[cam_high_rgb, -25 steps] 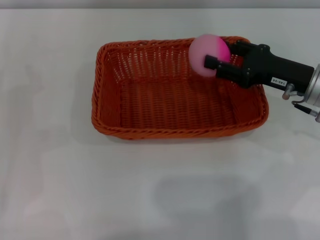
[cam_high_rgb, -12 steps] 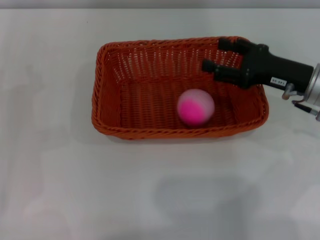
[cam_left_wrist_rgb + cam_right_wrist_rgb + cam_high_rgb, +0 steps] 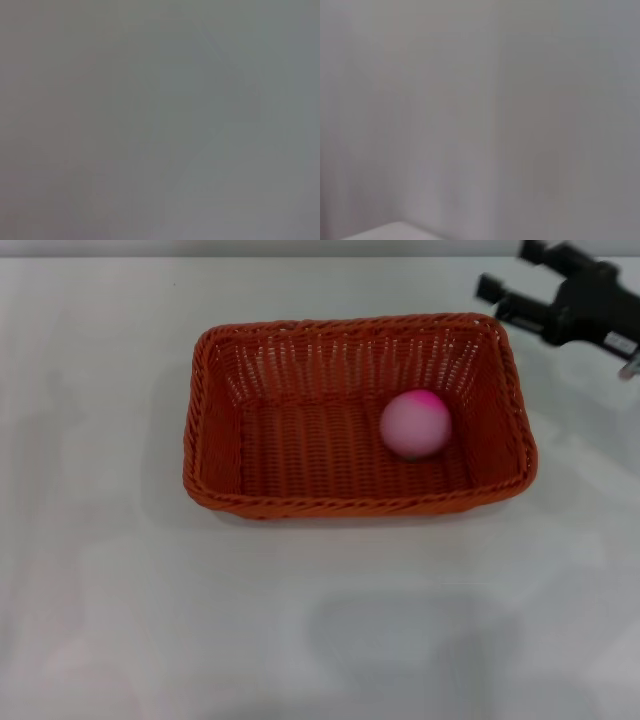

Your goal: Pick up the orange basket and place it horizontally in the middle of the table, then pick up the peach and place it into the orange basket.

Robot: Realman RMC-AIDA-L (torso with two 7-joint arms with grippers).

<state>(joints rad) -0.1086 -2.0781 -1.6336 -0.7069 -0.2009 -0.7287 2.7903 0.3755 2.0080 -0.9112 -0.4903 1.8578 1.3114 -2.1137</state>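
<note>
While orange basket [image 3: 300,430] lies long-axis left-right | peach [image 3: 415,424] inside | right gripper [image 3: 515,280] jaws spread

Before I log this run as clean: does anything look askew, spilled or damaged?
Nothing stands out. The peach rests inside the orange basket, which sits level on the table. The right claw is open, clear of it.

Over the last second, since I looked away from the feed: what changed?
The right gripper let the peach go and withdrew, open, from over the orange basket to beyond its far right corner. The peach dropped in, rolled, and now lies right of the basket's centre. The basket stayed put on the table; the left arm remains unseen.
</note>
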